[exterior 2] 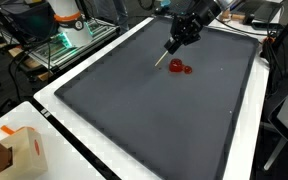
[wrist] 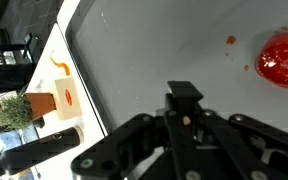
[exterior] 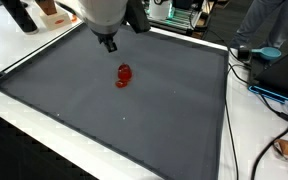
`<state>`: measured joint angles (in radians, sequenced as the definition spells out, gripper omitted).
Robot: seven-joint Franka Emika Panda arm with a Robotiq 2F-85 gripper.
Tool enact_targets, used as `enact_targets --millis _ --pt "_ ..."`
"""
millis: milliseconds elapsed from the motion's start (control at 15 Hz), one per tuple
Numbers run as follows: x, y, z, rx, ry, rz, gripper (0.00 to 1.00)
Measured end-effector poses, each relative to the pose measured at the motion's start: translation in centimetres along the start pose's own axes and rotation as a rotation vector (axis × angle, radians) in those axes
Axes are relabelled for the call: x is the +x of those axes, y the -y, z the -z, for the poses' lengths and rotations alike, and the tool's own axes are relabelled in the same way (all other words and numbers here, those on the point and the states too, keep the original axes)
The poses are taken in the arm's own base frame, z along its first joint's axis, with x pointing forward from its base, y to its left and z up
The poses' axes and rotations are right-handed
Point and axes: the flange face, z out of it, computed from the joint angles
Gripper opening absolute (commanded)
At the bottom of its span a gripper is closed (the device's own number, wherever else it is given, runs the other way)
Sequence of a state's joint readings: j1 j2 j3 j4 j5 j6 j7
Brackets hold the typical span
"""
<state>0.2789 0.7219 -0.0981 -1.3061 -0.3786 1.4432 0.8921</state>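
A red glossy lump (exterior: 123, 76) lies on a dark grey mat (exterior: 174, 120). It shows in both exterior views (exterior 2: 179, 67) and at the right edge of the wrist view (wrist: 281, 58), with a small orange speck (wrist: 231, 40) beside it. My gripper (exterior: 109, 44) hangs well above the mat, a little way from the lump. Its fingers (wrist: 184, 100) are shut on a thin pale stick (exterior 2: 162, 60), whose tan end shows between the jaws. The stick slants down from the gripper (exterior 2: 174, 45) toward the mat beside the lump.
The mat (exterior 2: 154, 110) lies on a white table. A cardboard box (exterior 2: 19, 150) stands off one corner of the mat. Cables (exterior: 246, 85) and a blue item (exterior: 267, 52) lie along another side. Racks and equipment (exterior 2: 69, 30) stand beyond the table.
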Motion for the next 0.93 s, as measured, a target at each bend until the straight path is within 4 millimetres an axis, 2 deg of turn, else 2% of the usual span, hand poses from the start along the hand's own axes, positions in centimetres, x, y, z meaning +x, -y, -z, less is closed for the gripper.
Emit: enact_targets --millis 933 --pt "-0.7 3.1 -1.2 -0.026 -0.009 -0.002 0.03"
